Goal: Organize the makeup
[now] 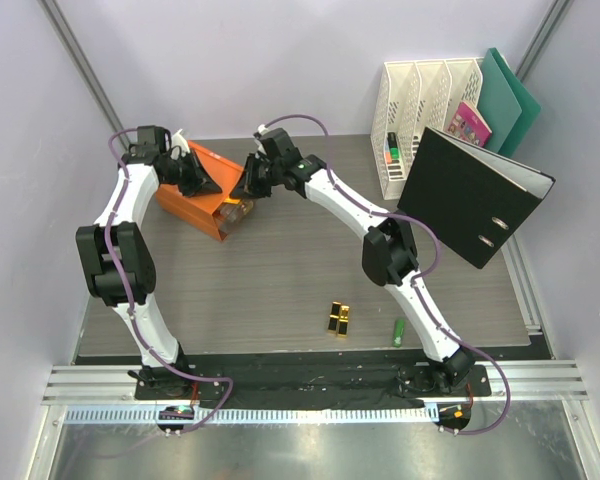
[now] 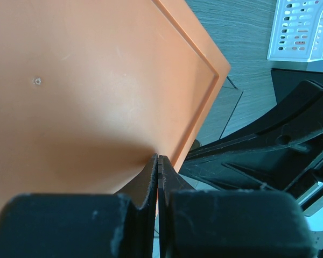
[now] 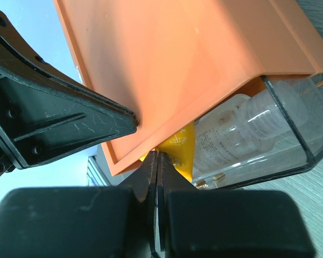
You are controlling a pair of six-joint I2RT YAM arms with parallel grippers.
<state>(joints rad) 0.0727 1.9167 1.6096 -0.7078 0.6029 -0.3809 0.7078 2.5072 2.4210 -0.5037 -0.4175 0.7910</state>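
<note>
Both tools are pressed together with nothing seen between the pads; the left gripper [image 2: 158, 160] rests its tips on the top face of the orange box [image 1: 185, 200] near its right edge, apparently bracing it; the right gripper [image 3: 157, 156] points into the mouth of the clear drawer [image 3: 299, 134] that juts from the box toward 5 o'clock in the top view. Directly at 12 o'clock from its tips in the wrist view lies the orange-yellow tube [image 3: 180, 146], so close that I cannot tell whether they touch; the clear bottle [image 3: 242, 126] lies beside it at 2 o'clock, its long axis running along the drawer. Some makeup is not yet stowed: the lipsticks [image 1: 339, 318] sit side by side on the table [image 1: 280, 280] at 5 o'clock from the right gripper, and the small green tube [image 1: 399, 332] lies farther out between 4 and 5 o'clock; both lie roughly along 12–6. The right arm is the nearer one; fetching them probably means swinging it back toward its own base with jaws spread across their short width.
</note>
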